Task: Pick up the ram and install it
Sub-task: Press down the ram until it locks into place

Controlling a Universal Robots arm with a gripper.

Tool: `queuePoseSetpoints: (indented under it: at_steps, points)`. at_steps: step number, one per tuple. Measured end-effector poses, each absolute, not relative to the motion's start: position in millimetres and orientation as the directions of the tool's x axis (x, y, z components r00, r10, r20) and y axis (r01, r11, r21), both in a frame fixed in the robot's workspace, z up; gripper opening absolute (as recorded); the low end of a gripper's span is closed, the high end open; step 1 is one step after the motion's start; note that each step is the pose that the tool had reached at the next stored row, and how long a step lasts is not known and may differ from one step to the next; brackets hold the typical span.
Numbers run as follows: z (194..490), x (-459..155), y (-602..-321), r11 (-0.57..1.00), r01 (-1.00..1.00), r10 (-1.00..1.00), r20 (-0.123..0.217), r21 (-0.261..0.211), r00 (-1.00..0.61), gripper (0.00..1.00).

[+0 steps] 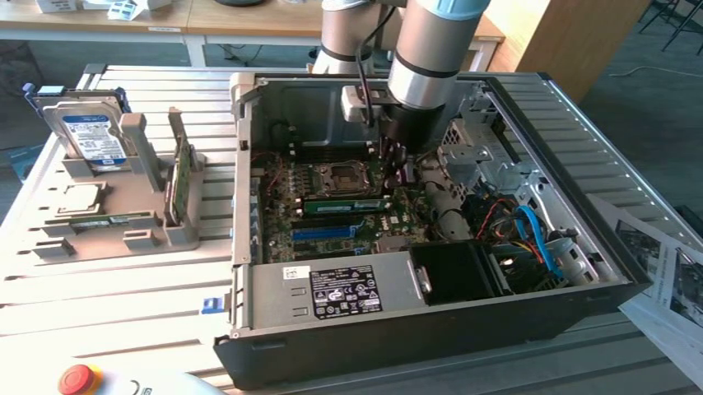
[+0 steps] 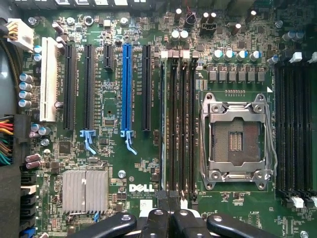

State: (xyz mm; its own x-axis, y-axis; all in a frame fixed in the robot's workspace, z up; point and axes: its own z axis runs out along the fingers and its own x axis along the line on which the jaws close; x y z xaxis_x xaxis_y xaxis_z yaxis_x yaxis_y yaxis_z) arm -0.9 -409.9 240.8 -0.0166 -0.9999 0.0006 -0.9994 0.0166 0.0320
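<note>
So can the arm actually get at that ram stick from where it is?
Probably yes. The case lies open, and the gripper, jaws shut, hangs just above the ram by the socket, with nothing between them.

Robot arm (image 1: 423,49) reaches straight down, wrist vertical, its gripper (image 2: 168,198) with fingers pressed together.

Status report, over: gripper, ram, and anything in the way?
Gripper shut, low over the memory slots. Ram standing in a slot beside the CPU socket. Nothing seen blocking it.
</note>
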Motion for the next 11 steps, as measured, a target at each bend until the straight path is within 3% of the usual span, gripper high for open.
queuePoseSetpoints:
  at_steps: [11]
  points:
    - [240,-21,-405,0.016,-0.999,-1.0,0.001,0.032,-0.016,0.11]
